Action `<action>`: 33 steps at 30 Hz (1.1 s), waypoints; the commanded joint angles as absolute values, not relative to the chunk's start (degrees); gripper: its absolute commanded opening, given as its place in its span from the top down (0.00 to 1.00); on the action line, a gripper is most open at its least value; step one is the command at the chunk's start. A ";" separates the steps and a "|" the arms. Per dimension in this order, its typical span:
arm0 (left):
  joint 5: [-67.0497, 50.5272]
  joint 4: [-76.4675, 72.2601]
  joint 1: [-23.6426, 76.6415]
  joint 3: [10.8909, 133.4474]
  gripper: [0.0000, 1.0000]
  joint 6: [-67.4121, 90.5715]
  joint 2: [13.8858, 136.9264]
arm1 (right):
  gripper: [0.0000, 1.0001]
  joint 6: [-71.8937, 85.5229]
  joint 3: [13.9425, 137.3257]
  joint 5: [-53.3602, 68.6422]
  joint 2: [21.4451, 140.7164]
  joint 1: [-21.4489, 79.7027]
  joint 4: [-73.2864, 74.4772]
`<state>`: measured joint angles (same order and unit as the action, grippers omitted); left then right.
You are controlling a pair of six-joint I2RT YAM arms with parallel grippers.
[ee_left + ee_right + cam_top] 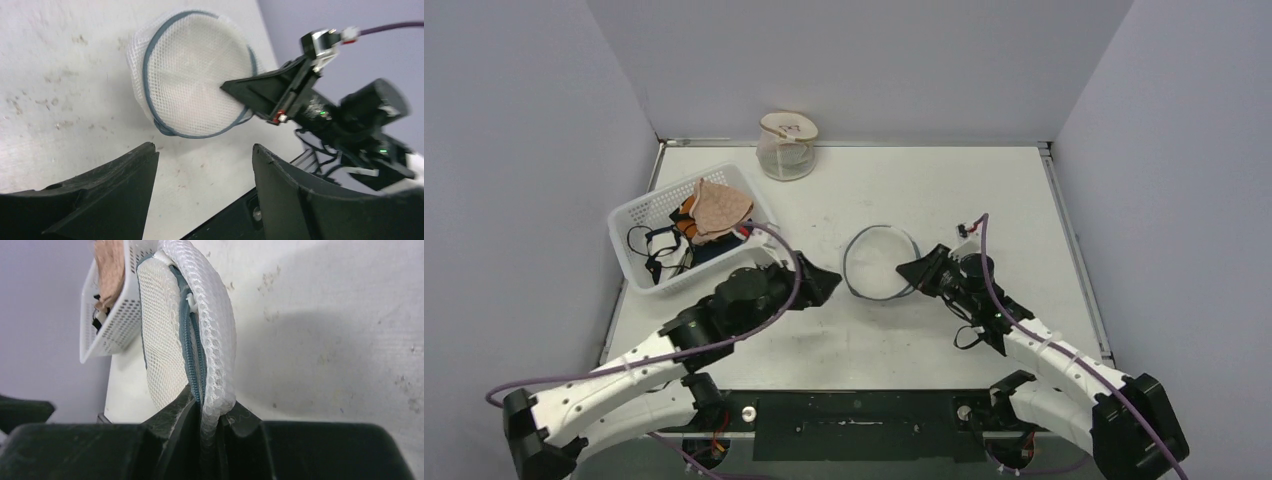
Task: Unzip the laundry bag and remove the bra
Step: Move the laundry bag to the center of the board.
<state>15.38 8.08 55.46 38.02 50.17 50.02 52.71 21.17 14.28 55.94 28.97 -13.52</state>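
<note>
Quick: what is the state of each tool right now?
Left tool: open, holding nothing.
Right tool: closed on the edge of the bag.

A white perforated basket (pixel 624 245) sits left on the table (pixel 984 200), a beige-topped mesh bag (pixel 786 150) behind

Right wrist view. My claw (pixel 205 412) pinched the thick white mesh rim of the laundry bag (pixel 160 340), with its two dark fingers (pixel 172 427) pressed together on either side of the fold. The bag was held up over the scuffed white table (pixel 340 330). Its grey-blue zipper (pixel 194 345) ran up just beside the rim. Behind the bag, upper left, a white perforated basket (pixel 112 325) held tan fabric (pixel 111 265). I could not tell what the bag contained.
</note>
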 commanded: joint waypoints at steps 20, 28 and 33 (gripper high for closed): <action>29.14 23.38 55.39 36.11 0.30 48.81 26.32 | 0.95 64.60 52.50 4.33 105.85 15.94 -34.52; 30.78 22.13 55.43 35.56 0.29 47.42 28.01 | 0.95 66.40 61.54 6.28 117.41 12.48 -33.98; 31.61 21.18 55.36 35.15 0.27 46.94 29.07 | 0.95 66.04 64.72 7.29 121.19 11.38 -32.61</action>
<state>29.95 23.64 55.40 35.53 48.53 28.16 66.13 61.23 6.79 119.55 12.01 -30.41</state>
